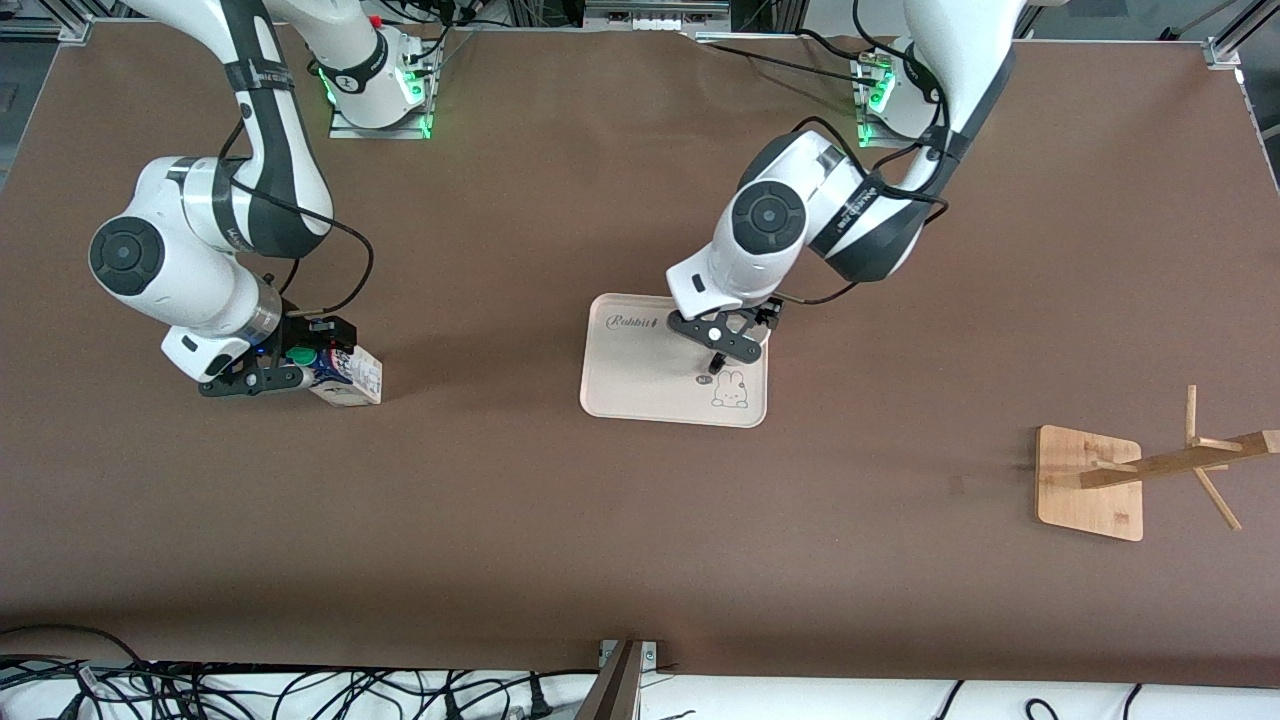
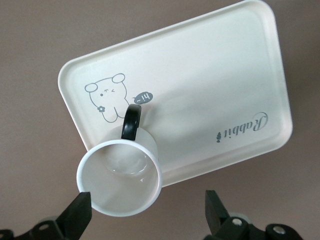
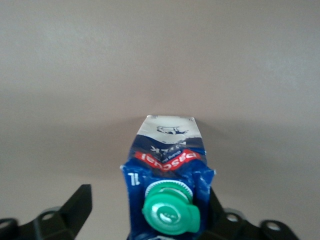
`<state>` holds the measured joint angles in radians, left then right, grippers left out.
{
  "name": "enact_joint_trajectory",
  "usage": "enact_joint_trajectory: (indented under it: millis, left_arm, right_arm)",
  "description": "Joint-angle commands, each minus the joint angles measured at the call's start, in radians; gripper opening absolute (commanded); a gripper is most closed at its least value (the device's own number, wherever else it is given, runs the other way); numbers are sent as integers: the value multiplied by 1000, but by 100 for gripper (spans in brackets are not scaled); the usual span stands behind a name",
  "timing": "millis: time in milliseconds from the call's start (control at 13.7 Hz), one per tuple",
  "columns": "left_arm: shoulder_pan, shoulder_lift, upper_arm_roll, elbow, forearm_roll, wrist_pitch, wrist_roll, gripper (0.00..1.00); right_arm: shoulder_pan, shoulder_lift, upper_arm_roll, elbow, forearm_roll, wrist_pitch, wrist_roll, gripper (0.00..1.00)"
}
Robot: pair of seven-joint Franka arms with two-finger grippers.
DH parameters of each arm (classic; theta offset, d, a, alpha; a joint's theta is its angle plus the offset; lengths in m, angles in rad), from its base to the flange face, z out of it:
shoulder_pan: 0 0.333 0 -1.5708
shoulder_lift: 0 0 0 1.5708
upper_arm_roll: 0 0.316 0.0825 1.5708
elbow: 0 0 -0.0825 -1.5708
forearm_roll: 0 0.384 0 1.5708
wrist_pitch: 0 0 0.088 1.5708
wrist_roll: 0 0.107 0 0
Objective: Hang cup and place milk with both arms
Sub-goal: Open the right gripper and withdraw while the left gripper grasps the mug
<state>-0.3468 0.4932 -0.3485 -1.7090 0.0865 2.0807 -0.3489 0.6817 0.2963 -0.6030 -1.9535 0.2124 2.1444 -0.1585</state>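
In the front view the tray [image 1: 640, 385] lies mid-table and serves as the landmark. The left gripper [image 1: 722, 342] hangs over the tray's edge toward the left arm's end, hiding the cup from this camera. The milk [image 1: 345, 375] stands on the bare table well away from the tray, toward the right arm's end, with the right gripper [image 1: 268, 368] down around its top. The rack [image 1: 1090, 482] sits well off toward the left arm's end, a little nearer the camera than the tray, and nothing hangs on its pegs. In the left wrist view the cup [image 2: 120, 177] stands upright on the tray's rim area, mouth up, handle pointing toward the printed bear; the fingers [image 2: 80, 207] are spread wide, one at the cup's rim, the other clear of it, gripping nothing. In the right wrist view the milk's green cap [image 3: 170, 212] sits between spread fingers [image 3: 80, 205]; one stands clear of the carton, the other seems just beside it, so the carton looks unheld. Judging by this, neither job is finished: the cup has yet to be grasped and hung, and the right gripper, still opening, has yet to draw away from the milk it has just set down.
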Motion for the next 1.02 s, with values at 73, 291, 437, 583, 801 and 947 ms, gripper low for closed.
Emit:
enact_joint_trajectory:
  millis: [73, 291, 437, 583, 801, 947]
  left_arm:
    - [-1, -5, 0, -154, 42, 197, -54, 100]
    - [-24, 5, 0, -173, 42, 223, -81, 77]
    - [-24, 31, 0, -172, 44, 231, -79, 30]
    - [-27, 38, 0, -172, 71, 233, -79, 11]
    - [-20, 34, 0, -161, 72, 229, -82, 0]
    - [-17, 30, 0, -149, 59, 223, -87, 0]
  right_arm:
    - [-4, -72, 2, 68, 15, -127, -3, 100]
    - [-4, -124, -11, 160, -22, -269, 14, 100]
    - [-4, -169, -8, 232, -91, -361, 25, 100]
    - [-4, -175, -14, 307, -94, -438, 27, 100]
    - [4, -168, -9, 450, -215, -573, 25, 100]
    - [33, -152, -1, 462, -257, -569, 59, 100]
